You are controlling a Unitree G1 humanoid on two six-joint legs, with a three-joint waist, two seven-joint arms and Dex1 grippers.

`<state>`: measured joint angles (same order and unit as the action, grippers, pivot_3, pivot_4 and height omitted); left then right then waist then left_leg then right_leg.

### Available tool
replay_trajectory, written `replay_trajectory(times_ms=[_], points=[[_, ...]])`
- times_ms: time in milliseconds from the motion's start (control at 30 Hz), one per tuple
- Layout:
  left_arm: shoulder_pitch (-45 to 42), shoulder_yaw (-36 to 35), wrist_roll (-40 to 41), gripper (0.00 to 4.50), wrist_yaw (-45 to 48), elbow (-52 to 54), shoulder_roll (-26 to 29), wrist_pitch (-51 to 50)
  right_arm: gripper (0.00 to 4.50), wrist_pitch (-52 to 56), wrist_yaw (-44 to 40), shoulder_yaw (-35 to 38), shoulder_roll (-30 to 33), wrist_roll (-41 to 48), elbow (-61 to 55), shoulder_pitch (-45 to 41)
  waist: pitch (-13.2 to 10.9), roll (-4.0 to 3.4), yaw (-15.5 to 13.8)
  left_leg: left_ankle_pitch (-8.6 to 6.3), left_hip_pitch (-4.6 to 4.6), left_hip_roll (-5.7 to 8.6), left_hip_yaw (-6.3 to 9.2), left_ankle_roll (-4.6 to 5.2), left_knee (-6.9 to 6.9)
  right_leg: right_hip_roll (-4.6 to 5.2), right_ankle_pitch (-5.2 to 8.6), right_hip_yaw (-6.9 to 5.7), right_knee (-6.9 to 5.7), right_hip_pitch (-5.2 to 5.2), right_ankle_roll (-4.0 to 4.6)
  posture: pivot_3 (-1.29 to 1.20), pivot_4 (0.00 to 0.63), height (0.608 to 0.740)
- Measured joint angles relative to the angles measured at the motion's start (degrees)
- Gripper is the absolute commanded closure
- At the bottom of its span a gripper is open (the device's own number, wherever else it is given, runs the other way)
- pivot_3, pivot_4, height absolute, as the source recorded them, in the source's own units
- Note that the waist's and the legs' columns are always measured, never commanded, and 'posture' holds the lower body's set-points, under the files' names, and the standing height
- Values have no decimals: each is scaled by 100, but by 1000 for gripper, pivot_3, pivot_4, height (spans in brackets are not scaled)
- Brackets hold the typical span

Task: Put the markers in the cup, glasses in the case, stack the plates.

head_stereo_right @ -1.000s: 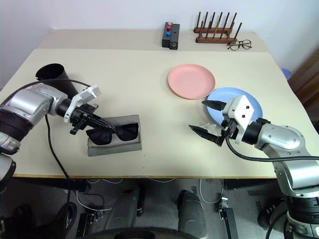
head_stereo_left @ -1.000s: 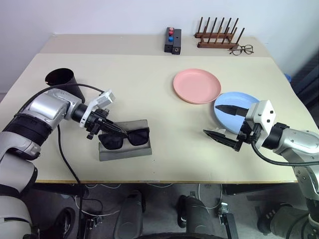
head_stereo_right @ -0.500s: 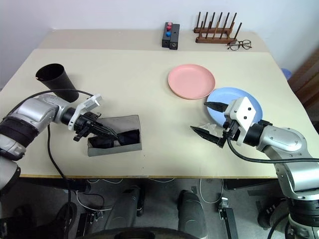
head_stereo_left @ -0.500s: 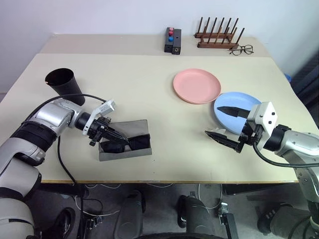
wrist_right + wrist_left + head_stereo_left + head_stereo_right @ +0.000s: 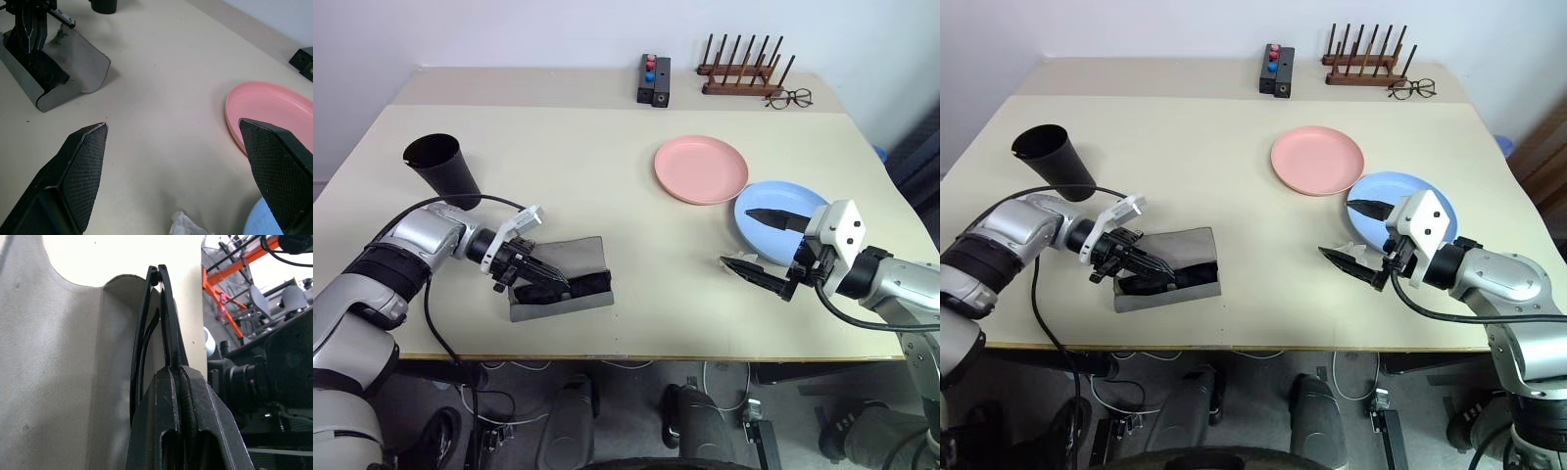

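Observation:
The grey case [image 5: 570, 257] lies near the table's front left. The black glasses [image 5: 585, 285] sit folded inside it, under the raised flap. My left gripper [image 5: 551, 280] reaches into the case and is shut on the glasses [image 5: 164, 308] by the frame. The black cup [image 5: 440, 166] stands behind my left arm. The pink plate [image 5: 700, 168] and the blue plate [image 5: 766, 199] lie side by side at the right, not stacked. My right gripper [image 5: 736, 238] hovers open at the blue plate's near edge, holding nothing. The markers are out of view.
At the back stand a black block with red and blue knobs [image 5: 652, 78], a wooden peg rack [image 5: 741, 74] and clear-lens spectacles [image 5: 788, 97]. A white crumpled scrap [image 5: 188, 225] lies under my right gripper. Bare table stretches between the case and the plates.
My left gripper sank and carried the glasses from on top of the case down into it, under the flap. My right arm stayed put.

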<state>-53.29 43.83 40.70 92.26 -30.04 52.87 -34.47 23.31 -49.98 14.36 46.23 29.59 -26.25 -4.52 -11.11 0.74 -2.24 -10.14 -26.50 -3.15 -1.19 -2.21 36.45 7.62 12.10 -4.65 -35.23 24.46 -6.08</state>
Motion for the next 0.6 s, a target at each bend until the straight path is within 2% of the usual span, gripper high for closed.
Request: replay_trajectory(times_ms=[300,567,600], points=[[63,47,-64,4449,1,74,32,193,122,11,-18,0,0,44,-14,0,0,0,0,0,0,0,0,0,0,0,0,0,0,0,0,0,150,740],[80,27,-143,4449,15,12,-10,294,122,181,-167,104,-2,578,-440,101,1,0,-4,0,2,0,0,0,0,0,0,0,0,-2,-1,0,150,740],[80,27,-143,4172,15,1,-15,292,122,183,-166,130,-2,592,-446,101,1,0,-5,0,2,0,0,0,0,1,0,0,1,-2,-1,0,150,740]])
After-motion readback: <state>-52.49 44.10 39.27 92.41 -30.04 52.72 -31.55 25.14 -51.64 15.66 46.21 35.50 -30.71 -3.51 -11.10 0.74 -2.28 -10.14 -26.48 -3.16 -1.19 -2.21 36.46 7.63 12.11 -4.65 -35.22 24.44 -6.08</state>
